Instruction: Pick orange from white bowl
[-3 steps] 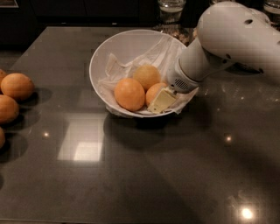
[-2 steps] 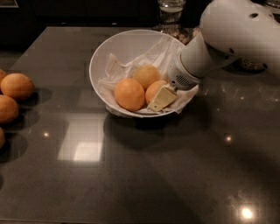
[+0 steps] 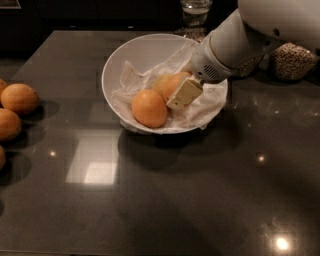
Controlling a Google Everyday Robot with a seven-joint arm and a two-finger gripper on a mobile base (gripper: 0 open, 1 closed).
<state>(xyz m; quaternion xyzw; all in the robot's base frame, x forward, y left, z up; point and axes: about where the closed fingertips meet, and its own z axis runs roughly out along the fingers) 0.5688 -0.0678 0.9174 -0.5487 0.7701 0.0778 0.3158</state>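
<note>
The white bowl [image 3: 131, 55] stands mid-table, lined with crumpled white paper. My gripper [image 3: 183, 90] reaches into it from the upper right, with one cream finger [image 3: 184, 94] in sight. It is shut on the orange [image 3: 184, 77], held a little above the paper. The finger and wrist hide most of the orange. A paler yellowish fruit [image 3: 164, 86] sits just left of it, touching. A larger egg-shaped bright orange fruit [image 3: 149, 108] lies at the bowl's front, apart from the finger.
Several loose oranges lie along the table's left edge, such as one [image 3: 19, 98]. A glass [image 3: 196, 10] and a jar of grains [image 3: 292, 61] stand behind the bowl at the back right. The dark table [image 3: 165, 200] extends in front.
The gripper has risen from the bowl's right bottom, taking the small orange up with it. White paper now shows where that orange lay. The other two fruits have stayed put.
</note>
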